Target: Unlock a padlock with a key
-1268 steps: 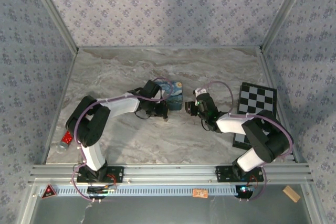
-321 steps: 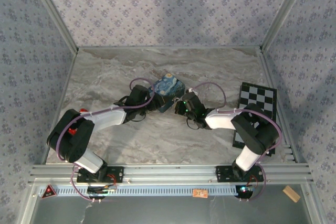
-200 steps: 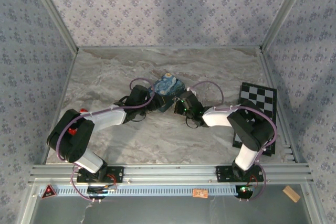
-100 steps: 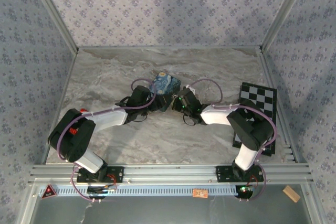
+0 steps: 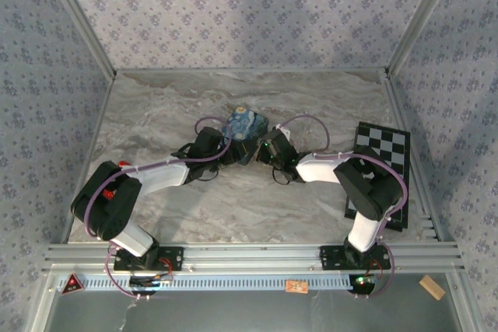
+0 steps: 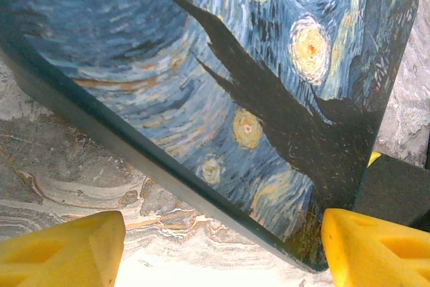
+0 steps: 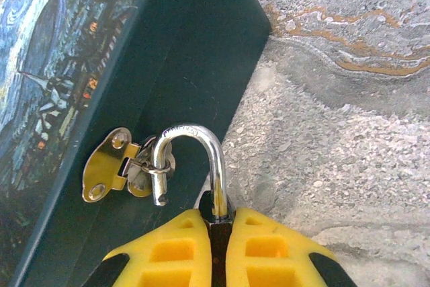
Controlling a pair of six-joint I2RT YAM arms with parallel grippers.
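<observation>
The right gripper (image 7: 215, 228) is clamped on the padlock (image 7: 216, 183) at lower centre, its shackle (image 7: 188, 130) hooked through the brass hasp (image 7: 107, 166) of the painted box (image 7: 188, 65). Ease it out along the shackle's curve, not straight back. The left gripper (image 6: 215, 247), jaws apart astride the box, should steady it.

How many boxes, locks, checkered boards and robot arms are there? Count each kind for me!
Painted box: 1
Padlock: 1
Checkered board: 1
Robot arms: 2, left arm and right arm
Total: 5
</observation>
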